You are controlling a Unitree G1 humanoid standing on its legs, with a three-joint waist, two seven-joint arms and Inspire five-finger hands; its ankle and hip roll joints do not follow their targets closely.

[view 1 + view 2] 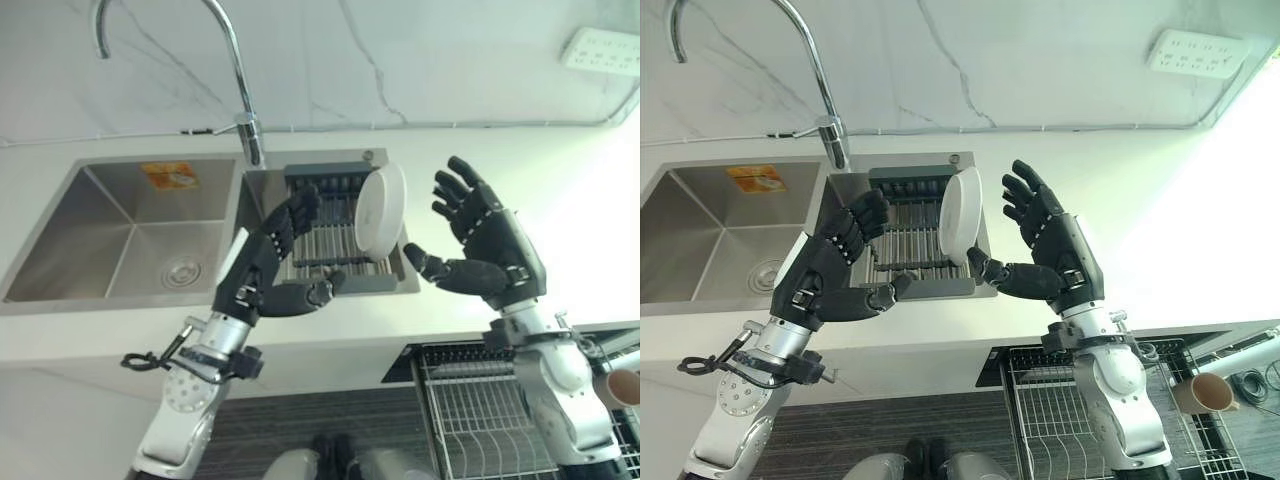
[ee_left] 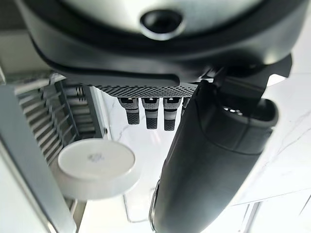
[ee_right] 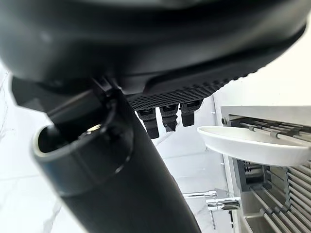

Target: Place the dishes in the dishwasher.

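Observation:
A white plate point(image 1: 380, 208) stands on edge at the right end of the grey drying rack point(image 1: 322, 235) set over the sink's right part; it also shows as a white plate point(image 2: 96, 167) past my left hand's fingers and as a white plate point(image 3: 255, 144) past my right hand's. My left hand point(image 1: 270, 262) hovers open to the plate's left over the rack, fingers straight. My right hand point(image 1: 487, 245) is open just right of the plate, palm facing it, thumb point(image 1: 432, 268) low near the rack's corner. Neither hand touches the plate.
A steel sink basin point(image 1: 110, 235) lies to the left, with a tall curved tap point(image 1: 238, 75) behind it. Below the counter edge, a pulled-out wire dishwasher rack point(image 1: 1060, 410) shows, with a tan cup point(image 1: 1205, 393) at its right. A wall socket point(image 1: 603, 48) sits upper right.

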